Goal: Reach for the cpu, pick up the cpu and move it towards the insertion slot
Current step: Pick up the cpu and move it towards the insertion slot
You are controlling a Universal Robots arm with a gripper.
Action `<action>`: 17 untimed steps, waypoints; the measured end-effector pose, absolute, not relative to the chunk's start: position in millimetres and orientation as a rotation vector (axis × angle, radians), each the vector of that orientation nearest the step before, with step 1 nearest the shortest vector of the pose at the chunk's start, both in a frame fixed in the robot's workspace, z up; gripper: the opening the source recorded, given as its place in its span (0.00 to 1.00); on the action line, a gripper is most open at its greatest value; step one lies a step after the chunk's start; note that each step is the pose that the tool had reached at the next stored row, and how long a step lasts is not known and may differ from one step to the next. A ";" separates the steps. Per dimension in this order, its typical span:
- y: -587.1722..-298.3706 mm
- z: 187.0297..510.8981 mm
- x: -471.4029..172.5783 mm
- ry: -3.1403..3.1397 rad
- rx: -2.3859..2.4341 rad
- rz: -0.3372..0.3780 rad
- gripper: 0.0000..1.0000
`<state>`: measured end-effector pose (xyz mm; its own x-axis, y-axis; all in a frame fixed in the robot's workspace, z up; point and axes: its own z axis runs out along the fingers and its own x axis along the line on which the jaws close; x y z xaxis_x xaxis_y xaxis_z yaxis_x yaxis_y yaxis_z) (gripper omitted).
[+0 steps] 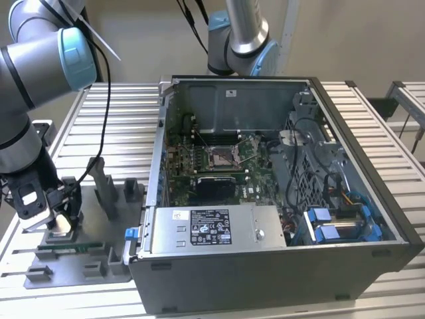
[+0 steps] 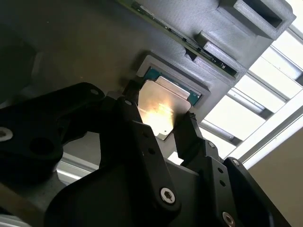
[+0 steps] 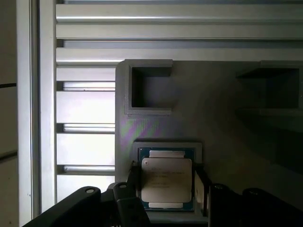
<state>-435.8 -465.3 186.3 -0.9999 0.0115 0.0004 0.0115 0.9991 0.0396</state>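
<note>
The cpu (image 2: pixel 163 104) is a thin, stiff, light square with a smooth metal face, so it will weigh almost nothing, but I judge it slippery and easy to tilt or drop. Its underside and its greenish board edge are likely fragile, so the safe hold is on two opposite side edges, squarely and with little force, keeping it flat. It lies face up in a shallow square recess of the grey tray (image 1: pixel 86 266), at the lower left of the exterior view. The tray rests on the slatted metal table (image 1: pixel 113 113).

The gripper (image 3: pixel 167 174) is drawn in to about the cpu's width. In both wrist views its two black fingers (image 2: pixel 187 135) stand on opposite sides of the chip and appear to press against its edges. The cpu sits low in its recess and level, not lifted. How firm the hold is I cannot tell.

In the exterior view the arm (image 1: pixel 26 133) comes down from the upper left, its wrist turned so that the gripper points nearly straight down onto the tray. A long green memory stick (image 1: pixel 70 248) lies just in front of it on the same tray.

The insertion slot (image 1: pixel 222 157) lies well apart, on the board inside the open computer case (image 1: pixel 345 219) at the centre of the exterior view.
</note>
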 end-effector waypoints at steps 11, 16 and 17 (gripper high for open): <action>-465.2 191.9 -435.8 -3.141 -0.018 -0.062 0.00; -465.2 195.0 -435.8 -3.141 -0.018 -0.062 0.00; -465.3 195.9 -435.9 -3.141 -0.018 -0.062 0.00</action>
<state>-435.9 -465.3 195.9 -0.9999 0.0115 0.0006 0.0115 0.9992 0.0396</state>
